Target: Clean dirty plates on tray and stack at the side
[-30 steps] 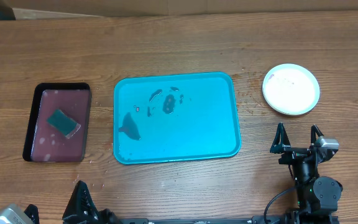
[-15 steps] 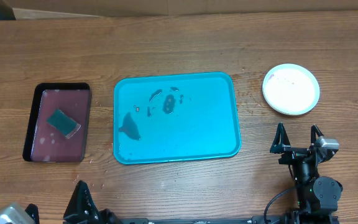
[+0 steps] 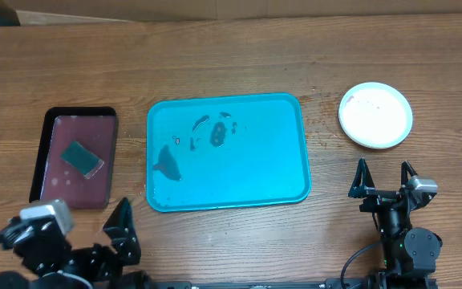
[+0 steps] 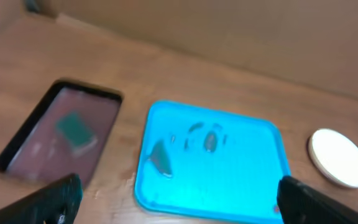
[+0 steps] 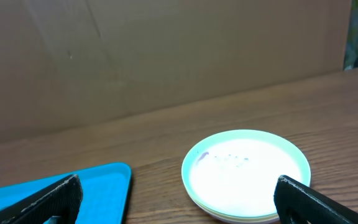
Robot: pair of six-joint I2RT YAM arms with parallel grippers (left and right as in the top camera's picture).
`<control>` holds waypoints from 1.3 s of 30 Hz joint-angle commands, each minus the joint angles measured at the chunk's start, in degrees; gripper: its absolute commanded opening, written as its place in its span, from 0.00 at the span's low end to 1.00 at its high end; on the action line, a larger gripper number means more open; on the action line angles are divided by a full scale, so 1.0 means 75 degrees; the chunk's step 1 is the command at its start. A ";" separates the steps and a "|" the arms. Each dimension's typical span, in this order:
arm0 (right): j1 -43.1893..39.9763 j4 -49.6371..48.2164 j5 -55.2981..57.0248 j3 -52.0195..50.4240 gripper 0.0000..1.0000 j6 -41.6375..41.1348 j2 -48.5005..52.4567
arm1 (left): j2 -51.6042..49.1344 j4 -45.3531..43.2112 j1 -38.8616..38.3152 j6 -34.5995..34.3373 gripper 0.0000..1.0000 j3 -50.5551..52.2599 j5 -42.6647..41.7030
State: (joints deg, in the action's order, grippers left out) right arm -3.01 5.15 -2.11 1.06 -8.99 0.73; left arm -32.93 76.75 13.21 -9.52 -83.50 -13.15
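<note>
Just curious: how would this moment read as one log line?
tray: wet, no dishes | plates: stacked to its right | sponge: in dark tray | jaws: both open, empty

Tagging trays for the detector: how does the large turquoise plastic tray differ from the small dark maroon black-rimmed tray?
The turquoise plastic tray is clearly larger than the dark maroon black-rimmed tray. The turquoise tray lies crosswise, the maroon tray front-to-back. The turquoise tray holds only dark smears; the maroon tray holds a green sponge. Both are rectangular, rimmed, plateless.
</note>
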 commanded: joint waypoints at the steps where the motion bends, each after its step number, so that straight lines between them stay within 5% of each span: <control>1: 0.0000 -0.0047 0.0073 -0.0079 1.00 0.0038 -0.0076 | 0.0726 -0.0877 -0.0379 0.0242 1.00 0.1320 -0.0029; 18: 0.0000 -0.0047 0.0076 -0.0079 1.00 0.0035 -0.0076 | 0.3488 -0.7586 -0.0836 0.0239 1.00 0.8084 0.0533; 27: 0.0000 -0.0047 0.0073 -0.0079 1.00 0.0035 -0.0076 | 0.4363 -0.9130 -0.0851 -0.0632 1.00 1.0034 0.2410; 33: 0.0000 -0.0047 0.0073 -0.0079 1.00 0.0035 -0.0076 | 0.4363 -1.0424 -0.0857 -0.0697 0.99 1.0800 0.2398; 39: 0.0000 -0.0047 0.0073 -0.0079 1.00 0.0035 -0.0076 | 0.4366 -1.0279 -0.0871 -0.0790 1.00 1.1100 0.2410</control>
State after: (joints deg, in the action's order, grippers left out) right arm -2.98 5.15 -2.09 1.06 -8.97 0.73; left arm -0.95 -0.93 7.46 -14.26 -1.10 3.70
